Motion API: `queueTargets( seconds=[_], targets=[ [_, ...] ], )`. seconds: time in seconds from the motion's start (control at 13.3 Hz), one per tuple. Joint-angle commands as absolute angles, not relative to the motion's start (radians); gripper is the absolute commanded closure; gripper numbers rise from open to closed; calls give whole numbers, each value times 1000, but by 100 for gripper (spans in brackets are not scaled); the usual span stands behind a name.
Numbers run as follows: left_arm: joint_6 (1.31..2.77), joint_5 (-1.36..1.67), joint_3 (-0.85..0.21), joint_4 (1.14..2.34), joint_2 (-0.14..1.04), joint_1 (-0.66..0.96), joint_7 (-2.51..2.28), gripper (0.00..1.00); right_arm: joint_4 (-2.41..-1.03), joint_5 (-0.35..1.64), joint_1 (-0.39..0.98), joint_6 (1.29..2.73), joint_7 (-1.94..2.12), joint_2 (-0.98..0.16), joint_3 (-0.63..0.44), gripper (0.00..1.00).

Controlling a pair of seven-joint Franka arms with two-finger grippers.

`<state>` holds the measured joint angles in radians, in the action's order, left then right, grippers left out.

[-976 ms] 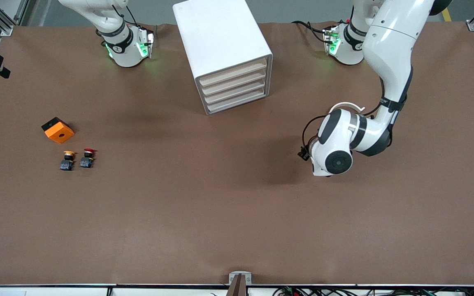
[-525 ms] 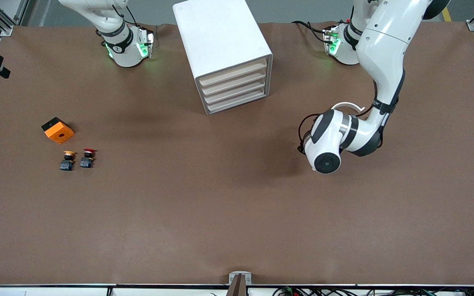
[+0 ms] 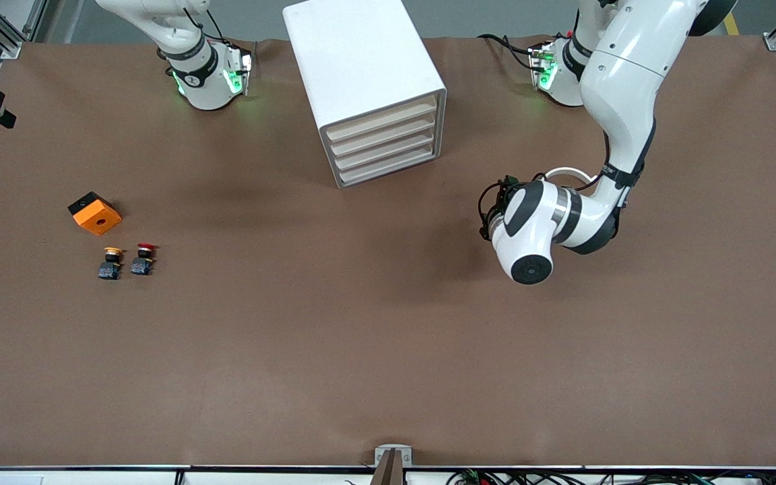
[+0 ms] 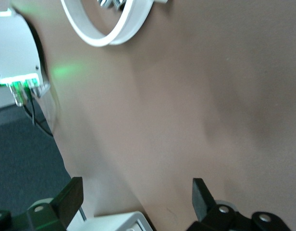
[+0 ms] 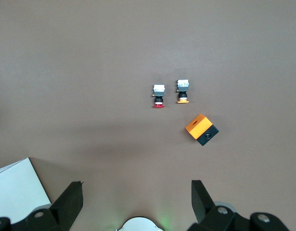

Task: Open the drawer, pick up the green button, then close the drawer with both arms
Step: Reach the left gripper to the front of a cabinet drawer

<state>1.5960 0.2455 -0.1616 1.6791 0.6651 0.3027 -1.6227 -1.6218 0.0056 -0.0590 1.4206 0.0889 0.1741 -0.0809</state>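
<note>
The white cabinet [image 3: 368, 87] stands between the two arm bases, with all of its drawers [image 3: 384, 145] shut. The green-capped button is hidden. My left arm's wrist [image 3: 536, 229] hangs low over the table, beside the cabinet toward the left arm's end. In the left wrist view my left gripper [image 4: 137, 185] is open and empty, and a corner of the cabinet [image 4: 121, 222] shows between its fingers. My right gripper [image 5: 136, 186] is open and empty too. It waits high over the table and is partly in the front view.
An orange-and-black box [image 3: 94, 213], a yellow-capped button [image 3: 111, 262] and a red-capped button [image 3: 143, 259] lie toward the right arm's end. The right wrist view shows the box [image 5: 202, 129] and the red-capped one [image 5: 158, 95] as well. A metal bracket [image 3: 391, 458] sits at the table's front edge.
My left arm's wrist has swung toward the cabinet and turned, still low over the table. The right arm and the drawers have not moved.
</note>
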Motion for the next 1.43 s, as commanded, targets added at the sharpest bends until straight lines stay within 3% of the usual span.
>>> queueTargets(
  seconds=[0.0, 1.35],
  targets=[
    [1568, 294, -176, 1671, 683, 284, -1708, 0, -1626, 3, -69, 1414, 78, 186, -78, 0],
    [1420, 627, -242, 1625, 784, 308, -1923, 0, -1617, 3, -67, 1424, 83, 183, -78, 0]
  ],
)
